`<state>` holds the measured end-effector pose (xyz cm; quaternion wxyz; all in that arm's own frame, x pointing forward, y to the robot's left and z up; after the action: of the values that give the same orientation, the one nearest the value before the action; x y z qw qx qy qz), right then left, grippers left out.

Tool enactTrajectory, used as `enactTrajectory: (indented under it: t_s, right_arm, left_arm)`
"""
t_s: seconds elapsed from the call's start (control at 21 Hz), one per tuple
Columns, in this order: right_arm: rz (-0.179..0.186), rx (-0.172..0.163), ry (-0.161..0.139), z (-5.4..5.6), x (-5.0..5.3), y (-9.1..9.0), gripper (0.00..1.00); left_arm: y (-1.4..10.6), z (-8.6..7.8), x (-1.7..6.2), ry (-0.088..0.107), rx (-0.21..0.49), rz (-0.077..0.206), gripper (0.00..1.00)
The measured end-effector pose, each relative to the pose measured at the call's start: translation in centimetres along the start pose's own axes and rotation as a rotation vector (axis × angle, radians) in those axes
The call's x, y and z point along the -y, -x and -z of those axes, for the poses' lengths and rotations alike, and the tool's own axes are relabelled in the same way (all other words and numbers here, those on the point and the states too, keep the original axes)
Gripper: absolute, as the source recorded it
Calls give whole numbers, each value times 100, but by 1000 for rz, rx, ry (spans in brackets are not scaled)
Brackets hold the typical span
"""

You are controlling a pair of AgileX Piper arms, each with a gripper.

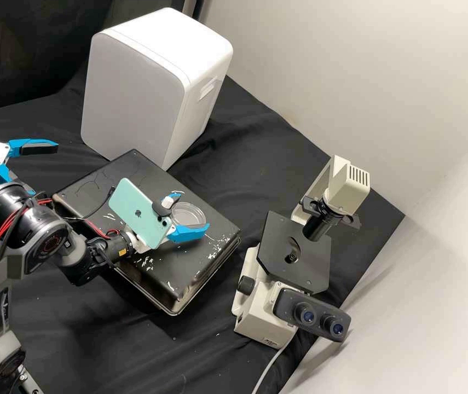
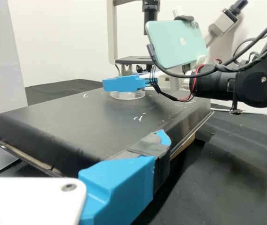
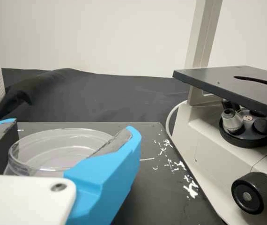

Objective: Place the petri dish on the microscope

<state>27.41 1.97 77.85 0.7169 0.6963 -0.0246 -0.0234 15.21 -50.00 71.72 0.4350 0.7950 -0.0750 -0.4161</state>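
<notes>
The right end effector (image 3: 68, 136) is clenched on the petri dish (image 3: 54, 147), which rests within it on the black case (image 3: 159, 138); the microscope stage (image 3: 227, 86) stands ahead and higher, so a weak pinch or too low a lift could drop it or knock it on the stage edge.

High view: fixed camera above and off the arms, facing forward and down at a middling slant, far enough back to take in the black slab (image 1: 190, 268) and the microscope (image 1: 266, 306). Left wrist view: set behind the left gripper (image 2: 75, 133), low, level with the slab top, facing across it to the right gripper (image 2: 124, 88) and the microscope beyond. Right wrist view: close behind the right gripper, facing the microscope stage (image 3: 227, 82) just ahead; all three views share the slab, petri dish (image 3: 58, 147), right gripper and microscope.
</notes>
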Motion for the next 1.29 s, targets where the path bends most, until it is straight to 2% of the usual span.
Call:
enactTrajectory:
  t_s: [0.29, 0.67, 0.86, 1.29]
  right_arm:
    - [4, 0, 1, -9, 5, 27, 0]
    - [-44, -41, -4, 59, -90, 101, 0]
    - [-21, -47, -1, 63, -44, 180, 0]
    - [-11, -50, 3, 73, -16, 180, 0]
  left_arm:
    - [0, 0, 0, 0, 0, 0, 100]
    - [-5, 6, 15, 4, -2, 8, 100]
    - [-13, 10, 6, -3, -5, 3, 100]
    - [-13, 23, -1, 3, -19, -3, 100]
